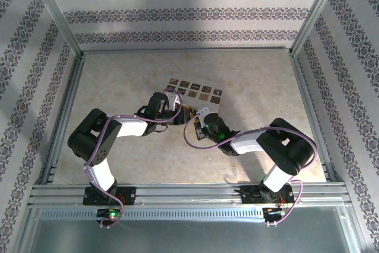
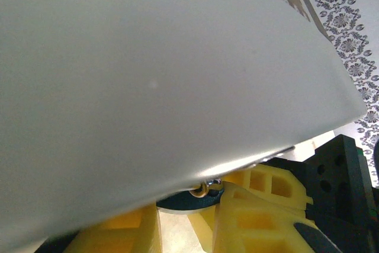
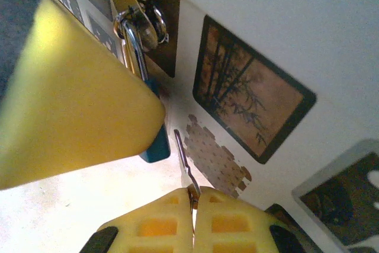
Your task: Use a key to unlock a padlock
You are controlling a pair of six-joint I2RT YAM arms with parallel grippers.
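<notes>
The padlock (image 3: 156, 146) is a small blue block, and its silver shackle (image 3: 134, 45) hooks through a ring on the cream box (image 3: 284, 22). My left gripper (image 2: 189, 217) is shut on the padlock, whose blue body (image 2: 188, 201) sits between the yellow fingers (image 2: 260, 214) under the box's side. One of those fingers (image 3: 71, 105) covers most of the padlock in the right wrist view. My right gripper (image 3: 194, 197) is shut on the key (image 3: 185, 161). Its thin blade points up beside the padlock's lower corner, with the tip just to the right of the blue body. Both grippers (image 1: 180, 112) (image 1: 200, 115) meet at the box's near edge.
The cream box (image 1: 194, 90) with dark patterned squares lies mid-table, right behind both grippers. Purple cables (image 1: 190, 135) loop along the arms. Aluminium rails (image 1: 177, 191) and patterned walls enclose the beige tabletop (image 1: 118, 81), with free room left, right and behind the box.
</notes>
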